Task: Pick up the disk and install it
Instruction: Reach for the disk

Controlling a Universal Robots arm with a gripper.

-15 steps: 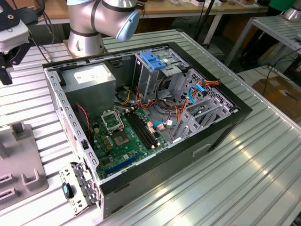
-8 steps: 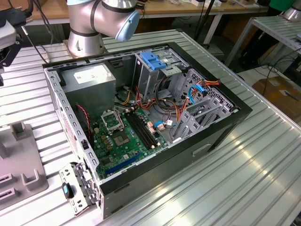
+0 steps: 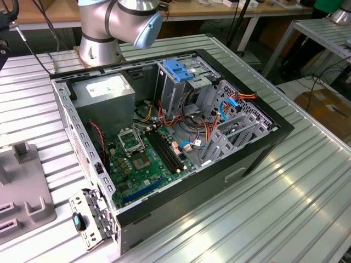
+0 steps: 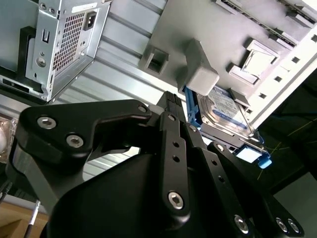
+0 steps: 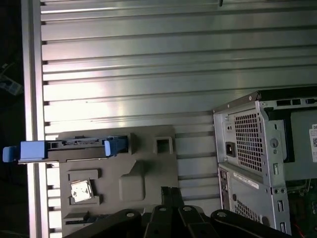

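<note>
The disk (image 5: 74, 146) stands on edge in a slot of a grey fixture plate (image 5: 148, 168), with blue rails at both ends. In the second wrist view the disk (image 4: 225, 109) shows its white and blue label and a blue side rail, behind a grey block of the fixture plate (image 4: 208, 29). My gripper (image 5: 171, 191) hangs over the plate's near part, apart from the disk, its two fingertips pressed together with nothing between them. In the second wrist view the gripper (image 4: 172, 99) points at the plate, just beside the disk's blue rail.
An open computer case (image 3: 263, 148) lies on the ribbed metal table (image 3: 263, 219), with a motherboard (image 3: 145, 159), a grey power-supply box (image 3: 104, 90) and a metal cage with a blue top (image 3: 181, 71). The case's rear (image 5: 252, 148) stands close to the fixture plate (image 3: 22, 186).
</note>
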